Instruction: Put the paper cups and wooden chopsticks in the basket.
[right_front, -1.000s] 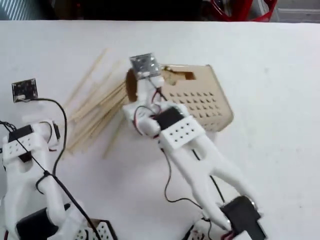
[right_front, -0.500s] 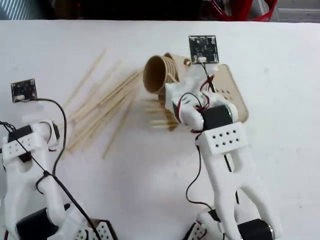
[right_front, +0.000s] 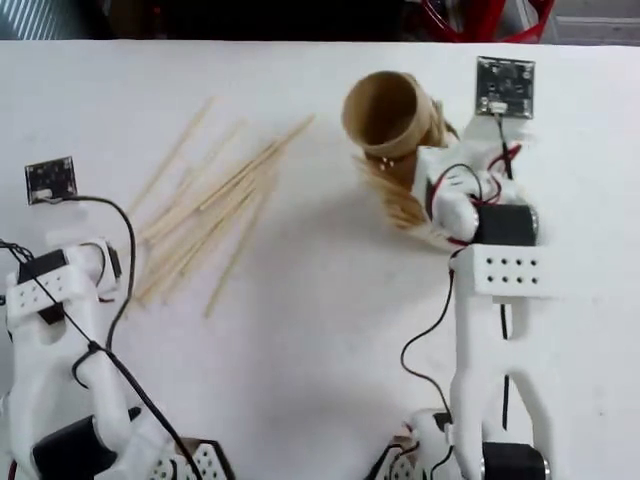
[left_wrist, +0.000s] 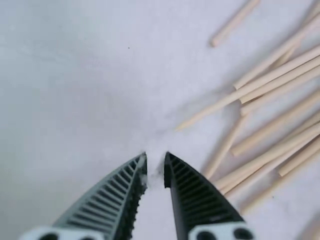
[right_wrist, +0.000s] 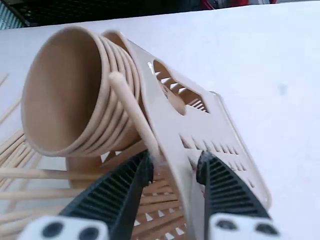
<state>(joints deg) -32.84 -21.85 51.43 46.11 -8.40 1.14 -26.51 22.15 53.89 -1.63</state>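
Gripping the perforated side wall of the basket (right_wrist: 210, 132), the right tool (right_wrist: 174, 162) is clenched on it, one finger on the inner face of the wall and one on the outer. Condition of basket: tan, tipped well over rather than standing flat; whether any part of it rests on the bench (right_front: 330, 320) cannot be told. Contents, first: paper cups (right_wrist: 70, 95), tan, a nested stack lying tilted in the basket with the open mouth turned outward; from the high view the paper cups (right_front: 385, 110) sit at the far end of the right arm, just beyond its wrist. Contents, second: single chopstick (right_wrist: 131, 112), leaning across the rims of the stack, its lower end near the inner finger. Contents, third: basket chopsticks (right_wrist: 150, 200), several, lying inside below the cups; from above they show as a bundle (right_front: 400, 200) poking out beside the wrist. Outside the basket: loose chopsticks (right_front: 205, 225), a scattered fan lying flat on the bench, well apart from the basket and just ahead of the left arm (right_front: 45, 310). Remaining entry: left tool (left_wrist: 155, 160), released, fingers narrowly parted with nothing between them, hanging over bare bench just beside the nearest of the loose chopsticks (left_wrist: 270, 85).
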